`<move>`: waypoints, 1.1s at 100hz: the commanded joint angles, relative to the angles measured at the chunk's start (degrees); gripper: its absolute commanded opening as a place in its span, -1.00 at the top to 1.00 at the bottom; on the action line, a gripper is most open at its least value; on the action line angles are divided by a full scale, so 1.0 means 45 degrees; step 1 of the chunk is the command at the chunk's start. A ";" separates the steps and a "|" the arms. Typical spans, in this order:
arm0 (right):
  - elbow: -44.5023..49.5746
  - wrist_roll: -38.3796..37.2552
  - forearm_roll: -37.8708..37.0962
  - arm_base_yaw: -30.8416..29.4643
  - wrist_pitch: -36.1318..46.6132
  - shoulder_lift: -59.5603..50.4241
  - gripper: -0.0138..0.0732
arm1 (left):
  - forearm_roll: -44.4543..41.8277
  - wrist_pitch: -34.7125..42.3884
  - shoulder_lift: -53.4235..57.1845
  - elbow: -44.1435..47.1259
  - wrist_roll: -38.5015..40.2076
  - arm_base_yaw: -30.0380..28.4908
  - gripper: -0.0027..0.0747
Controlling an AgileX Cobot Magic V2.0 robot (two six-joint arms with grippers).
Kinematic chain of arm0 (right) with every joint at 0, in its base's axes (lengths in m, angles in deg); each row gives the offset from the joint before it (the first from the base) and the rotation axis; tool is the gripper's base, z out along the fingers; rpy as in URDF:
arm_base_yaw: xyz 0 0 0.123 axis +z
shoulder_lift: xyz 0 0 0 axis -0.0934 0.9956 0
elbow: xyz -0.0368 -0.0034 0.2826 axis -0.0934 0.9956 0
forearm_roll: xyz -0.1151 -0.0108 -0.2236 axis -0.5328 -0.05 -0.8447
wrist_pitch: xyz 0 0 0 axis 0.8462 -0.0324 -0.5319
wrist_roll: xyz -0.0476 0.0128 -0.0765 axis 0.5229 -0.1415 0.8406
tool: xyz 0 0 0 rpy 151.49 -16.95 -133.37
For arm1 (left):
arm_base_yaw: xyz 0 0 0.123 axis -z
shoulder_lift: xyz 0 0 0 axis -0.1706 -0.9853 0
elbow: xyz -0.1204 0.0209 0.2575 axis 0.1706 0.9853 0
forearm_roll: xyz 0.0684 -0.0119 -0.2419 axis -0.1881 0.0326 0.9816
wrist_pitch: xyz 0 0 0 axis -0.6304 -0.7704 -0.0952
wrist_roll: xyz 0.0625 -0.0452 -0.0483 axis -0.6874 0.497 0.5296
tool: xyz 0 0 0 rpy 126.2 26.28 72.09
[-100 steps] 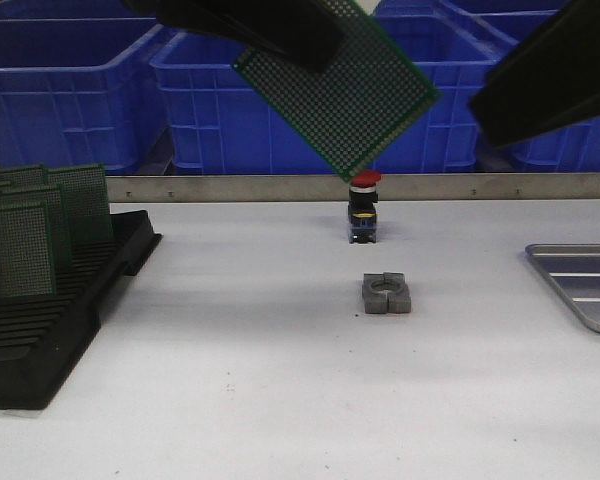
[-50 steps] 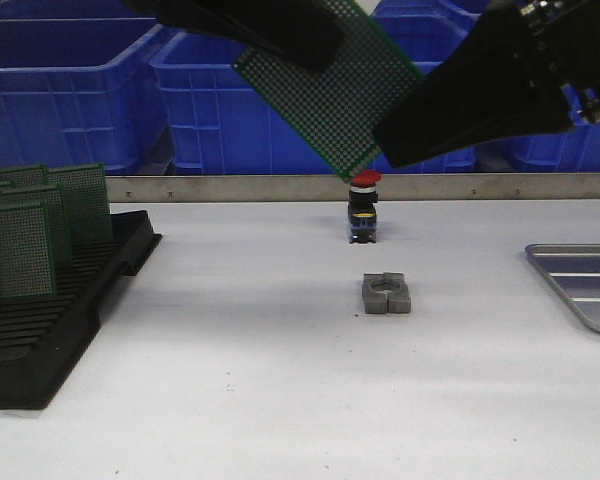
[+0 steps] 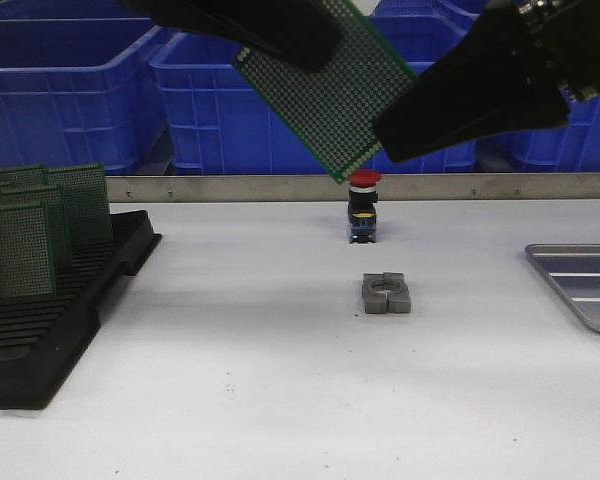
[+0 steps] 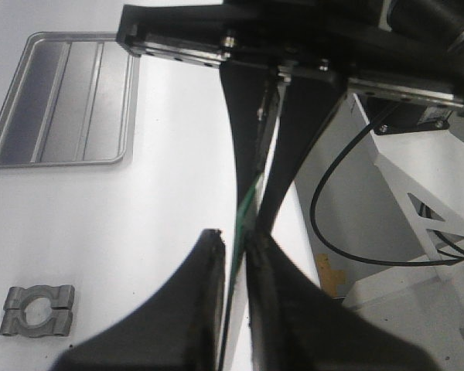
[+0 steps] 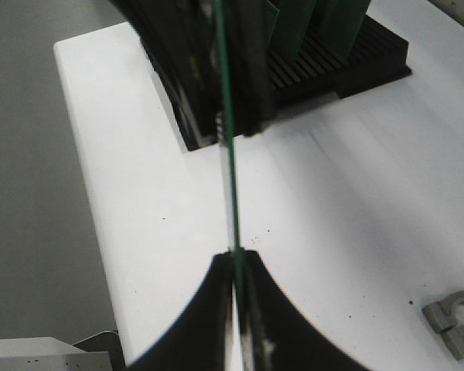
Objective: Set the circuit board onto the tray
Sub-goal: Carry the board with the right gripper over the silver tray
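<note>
Mid-handover: green perforated circuit board (image 3: 330,95) hung at top centre w/ black left gripper (image 3: 280,35) just opening to let go and black right gripper (image 3: 400,125) clamped on it, shallow silver-grey metal tray (image 3: 580,285) at right edge not yet reached.

Electronics workshop: blue bins (image 3: 75,85), board rack (image 3: 50,300).

1. Bright, even overhead light is washing the white matte desk (image 3: 230,400), and objects on it are casting only faint, soft shadows.
2. The two black end effectors are showing as featureless silhouettes against the blue plastic bins (image 3: 70,90).
3. In both wrist views the near black fingers (image 5: 216,325) are blurring out of focus.
4. The ribbed silver-grey metal tray (image 4: 62,100) is reflecting in soft streaks.
</note>
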 commanded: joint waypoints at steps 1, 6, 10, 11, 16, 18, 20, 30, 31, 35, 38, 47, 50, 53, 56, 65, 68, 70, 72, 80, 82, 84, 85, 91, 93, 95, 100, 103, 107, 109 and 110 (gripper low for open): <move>-0.0461 0.0074 0.0799 -0.0015 -0.0041 -0.0208 0.77 | 0.1008 -0.0861 0.0431 -0.0382 0.0185 0.0116 0.32; -0.0461 0.0001 0.0799 -0.0015 -0.0133 -0.0208 0.85 | 0.1008 -0.0861 0.0431 -0.0382 0.0185 0.0116 0.08; -0.0461 -0.0175 0.0799 -0.0015 -0.0244 -0.0208 0.83 | 0.1008 -0.0861 0.0431 -0.0382 0.0185 0.0116 -0.08; -0.0461 -0.0201 0.0799 -0.0015 -0.0244 -0.0208 0.83 | 0.1008 -0.0861 0.0431 -0.0382 0.0185 0.0116 -0.13; -0.0461 -0.0531 0.0799 -0.0015 -0.0514 -0.0208 0.83 | 0.1008 -0.0831 0.0431 -0.0382 0.0185 0.0116 -0.23; -0.0461 -0.0630 0.0799 -0.0015 -0.0645 -0.0208 0.83 | 0.1008 -0.0789 0.0431 -0.0382 0.0185 0.0116 -0.25; -0.0461 -0.0783 0.0799 -0.0015 -0.0795 -0.0208 0.83 | 0.1008 -0.0749 0.0431 -0.0382 0.0185 0.0116 -0.25; -0.0383 -0.1963 0.0690 -0.0030 -0.1453 -0.0208 0.83 | 0.1008 -0.0498 0.0431 -0.0382 0.0185 0.0116 -0.25; -0.0370 -0.1963 0.0664 -0.0030 -0.1475 -0.0208 0.83 | 0.1008 -0.0454 0.0431 -0.0382 0.0185 0.0116 -0.25; -0.0289 -0.2498 0.0458 -0.0030 -0.1569 -0.0208 0.83 | 0.1008 -0.0430 0.0431 -0.0382 0.0185 0.0116 -0.25; -0.0184 -0.2895 0.0195 -0.0040 -0.1566 -0.0208 0.83 | 0.1008 -0.0361 0.0431 -0.0382 0.0185 0.0116 -0.25; 0.0166 -0.3922 -0.0560 -0.0206 -0.1325 -0.0208 0.83 | 0.1008 -0.0257 0.0431 -0.0382 0.0185 0.0116 -0.25; 0.0287 -0.4321 -0.0723 -0.0354 -0.1206 -0.0208 0.83 | 0.1008 -0.0229 0.0431 -0.0382 0.0185 0.0116 -0.25; 0.0433 -0.4762 -0.0887 -0.0510 -0.1096 -0.0208 0.83 | 0.1008 -0.0232 0.0431 -0.0382 0.0185 0.0116 -0.25; 0.0528 -0.5287 -0.1040 -0.0699 -0.1020 -0.0208 0.83 | 0.1008 -0.0232 0.0431 -0.0382 0.0185 0.0116 -0.25; 0.0738 -0.6495 -0.1498 -0.1520 -0.0825 -0.0208 0.83 | 0.1008 -0.0232 0.0431 -0.0382 0.0185 0.0116 -0.25; 0.0749 -0.6836 -0.1684 -0.1821 -0.0776 -0.0194 0.83 | 0.1008 -0.0232 0.0431 -0.0382 0.0185 0.0116 -0.25; 0.0749 -0.7080 -0.1753 -0.2061 -0.0763 -0.0194 0.83 | 0.1008 -0.0232 0.0431 -0.0382 0.0185 0.0116 -0.25; 0.0749 -0.7291 -0.1819 -0.2312 -0.0719 -0.0194 0.83 | 0.1008 -0.0232 0.0431 -0.0382 0.0185 0.0116 -0.25; 0.0749 -0.7847 -0.1860 -0.3410 -0.0274 -0.0194 0.83 | 0.1008 -0.0232 0.0431 -0.0382 0.0185 0.0116 -0.25; 0.0749 -0.7935 -0.1860 -0.3607 -0.0115 -0.0179 0.83 | 0.1008 -0.0232 0.0431 -0.0382 0.0185 0.0116 -0.25; 0.0749 -0.8002 -0.1860 -0.3912 -0.0001 -0.0145 0.83 | 0.1008 -0.0232 0.0431 -0.0382 0.0185 0.0116 -0.25; 0.0749 -0.8031 -0.1860 -0.4116 0.0123 -0.0130 0.83 | 0.1008 -0.0232 0.0431 -0.0382 0.0185 0.0116 -0.25; 0.0723 -0.8163 -0.1860 -0.4958 0.0560 0.0064 0.83 | 0.1008 -0.0232 0.0431 -0.0382 0.0185 0.0116 -0.25; 0.0709 -0.8163 -0.1860 -0.5260 0.0675 0.0167 0.83 | 0.1008 -0.0232 0.0431 -0.0382 0.0185 0.0116 -0.25; 0.0677 -0.8163 -0.1860 -0.5553 0.0751 0.0285 0.83 | 0.1008 -0.0232 0.0431 -0.0382 0.0185 0.0116 -0.25; 0.0596 -0.8163 -0.1845 -0.6197 0.0865 0.0600 0.83 | 0.1008 -0.0232 0.0431 -0.0382 0.0185 0.0116 -0.24; 0.0515 -0.8163 -0.1845 -0.6521 0.0876 0.0829 0.83 | 0.1008 -0.0232 0.0431 -0.0382 0.0185 0.0116 -0.23; 0.0343 -0.8163 -0.1845 -0.6938 0.0863 0.1218 0.83 | 0.1008 -0.0232 0.0431 -0.0382 0.0185 0.0116 -0.23; 0.0236 -0.8163 -0.1845 -0.7106 0.0849 0.1436 0.83 | 0.1008 -0.0232 0.0431 -0.0382 0.0185 0.0116 -0.23; 0.0196 -0.8163 -0.1845 -0.7156 0.0836 0.1511 0.83 | 0.1008 -0.0232 0.0431 -0.0382 0.0185 0.0116 -0.23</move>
